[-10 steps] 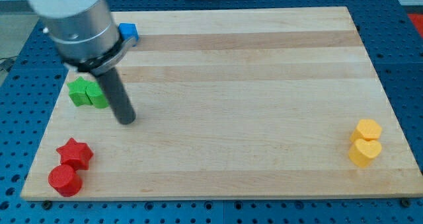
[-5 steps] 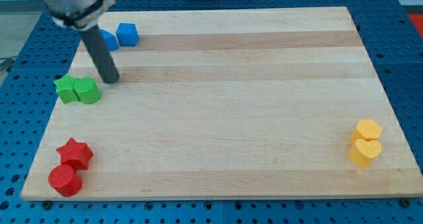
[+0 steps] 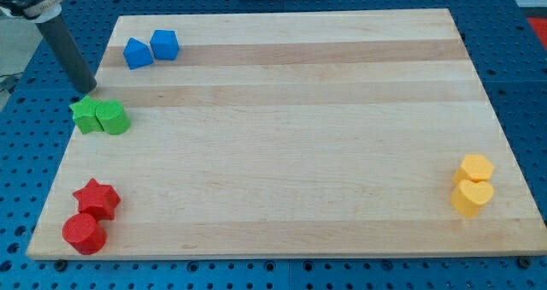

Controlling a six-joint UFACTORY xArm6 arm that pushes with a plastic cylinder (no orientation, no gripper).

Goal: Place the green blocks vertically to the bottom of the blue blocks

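Two blue blocks sit at the board's top left: a triangular one (image 3: 137,53) and a cube (image 3: 165,44) touching it on its right. Two green blocks lie side by side near the left edge: a star-like one (image 3: 85,115) and a rounded one (image 3: 113,117), touching. They lie below the blue blocks and a little to the view's left of them. My tip (image 3: 87,88) is at the board's left edge, just above the green star-like block and left of and below the blue blocks.
A red star (image 3: 97,198) and a red cylinder (image 3: 84,233) sit at the bottom left. Two yellow blocks, a hexagon-like one (image 3: 475,168) and a heart (image 3: 471,197), sit at the right edge. The wooden board (image 3: 291,136) lies on a blue perforated table.
My tip has moved up and to the left, from right of the green blocks to above them at the board's edge. The green blocks slid left within the first half second.
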